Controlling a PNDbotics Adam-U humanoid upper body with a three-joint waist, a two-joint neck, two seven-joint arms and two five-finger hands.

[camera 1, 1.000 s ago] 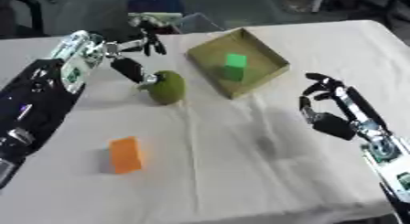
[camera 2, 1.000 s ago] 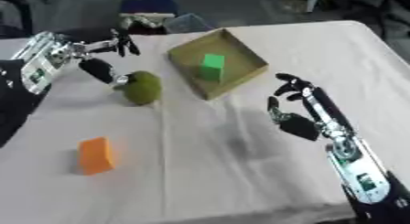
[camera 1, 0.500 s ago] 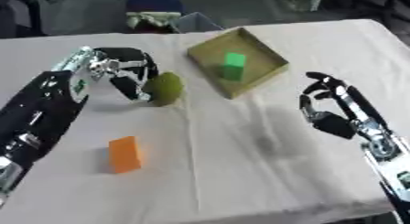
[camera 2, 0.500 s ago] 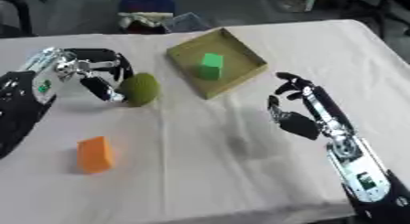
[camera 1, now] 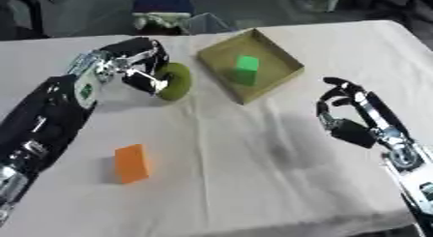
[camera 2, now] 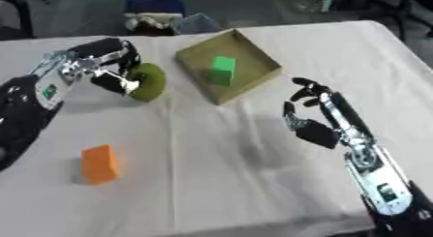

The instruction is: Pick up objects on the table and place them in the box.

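left of the box (camera 1: 284, 62) an orange block (camera 1: 131, 163) lies untouched on the bench (camera 1: 253, 173), and nearer the box the left hand (camera 1: 139, 66) curls its fingers around a green round fruit (camera 1: 176, 80). one green block (camera 1: 246, 69) already sits inside the box, so two things look left to go. right of the box the right hand (camera 1: 351, 117) hovers idle, fingers spread and holding nothing.

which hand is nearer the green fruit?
Left. The left hand is right at the green fruit, its fingers curled about its left side. The right hand hangs over bare cloth on the far side of the box.
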